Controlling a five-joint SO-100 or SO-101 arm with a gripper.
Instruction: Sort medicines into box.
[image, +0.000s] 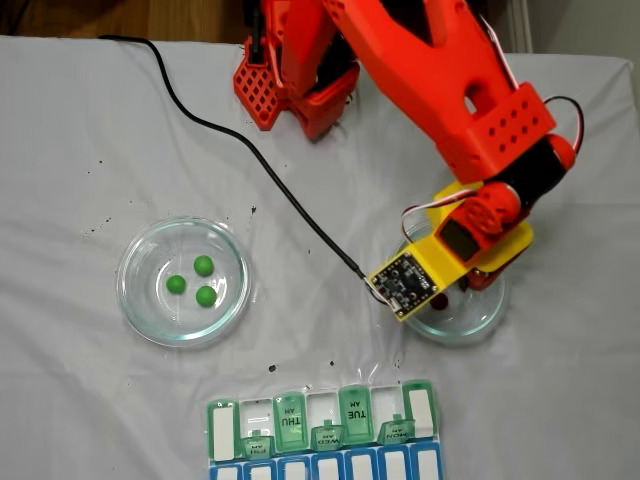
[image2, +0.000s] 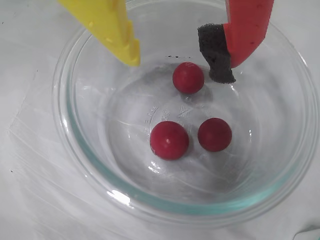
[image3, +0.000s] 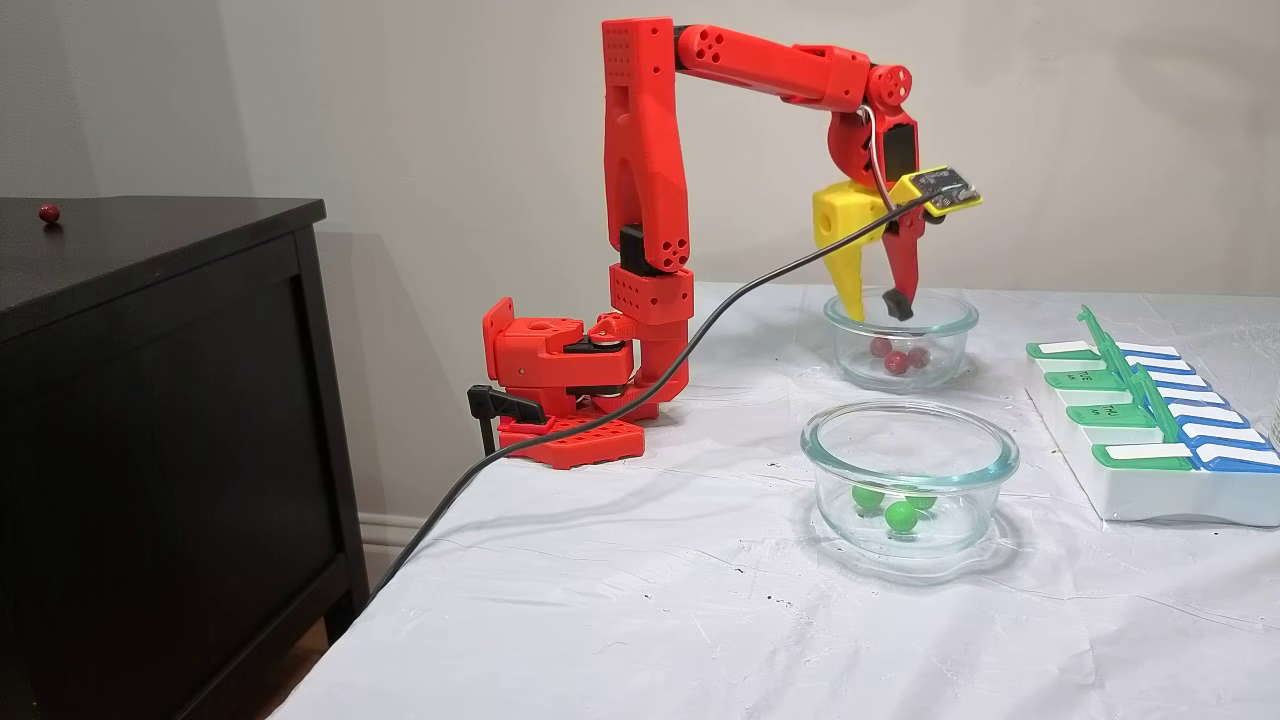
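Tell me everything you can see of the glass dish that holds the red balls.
The dish is round, clear glass with a thick rim and greenish edge, faint embossed marks on its floor. It stands upright on the white cloth, beyond the dish of green balls in a fixed view. Three glossy red balls lie inside, apart. The open tool hangs just inside the rim, touching nothing.

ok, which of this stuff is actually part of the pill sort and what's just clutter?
Job:
- red balls in the far glass dish
- green balls in the near glass dish
- pill organizer
- claw, open over the red balls

Lying about:
- black cable
- stray red ball on the dark cabinet
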